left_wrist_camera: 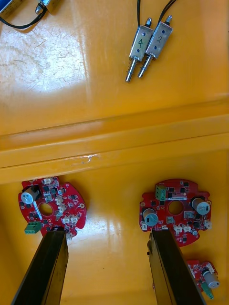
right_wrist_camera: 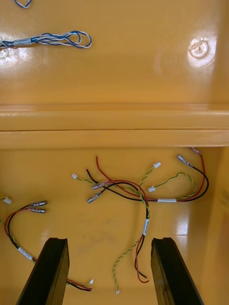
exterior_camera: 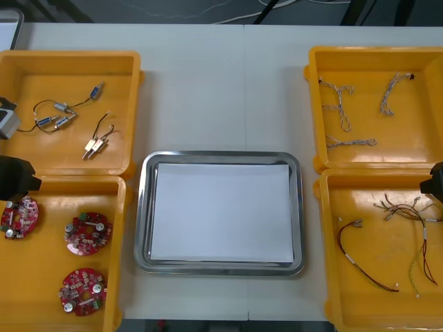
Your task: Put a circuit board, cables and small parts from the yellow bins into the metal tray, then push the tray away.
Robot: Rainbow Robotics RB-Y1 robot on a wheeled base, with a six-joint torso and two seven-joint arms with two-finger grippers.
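Observation:
The metal tray (exterior_camera: 144, 214), white inside, sits in the table's middle with nothing in it. My left gripper (left_wrist_camera: 109, 274) hangs open over the near left bin (exterior_camera: 41, 277), which holds three round red circuit boards (exterior_camera: 88, 233). One board (left_wrist_camera: 52, 212) lies by one finger's tip and another (left_wrist_camera: 175, 209) by the other's. My right gripper (right_wrist_camera: 112, 274) is open above the near right bin (exterior_camera: 374, 297), just short of a tangle of red, yellow and black cables (right_wrist_camera: 143, 190). At the front view's edges, the left gripper (exterior_camera: 17, 178) and right gripper (exterior_camera: 436, 181) are dark shapes.
The far left bin (exterior_camera: 69, 62) holds small metal parts (exterior_camera: 97, 144) on black leads. In the far right bin (exterior_camera: 374, 62) lie twisted blue and white cables (exterior_camera: 339, 104). A bin wall (right_wrist_camera: 114, 126) runs beyond the right fingers.

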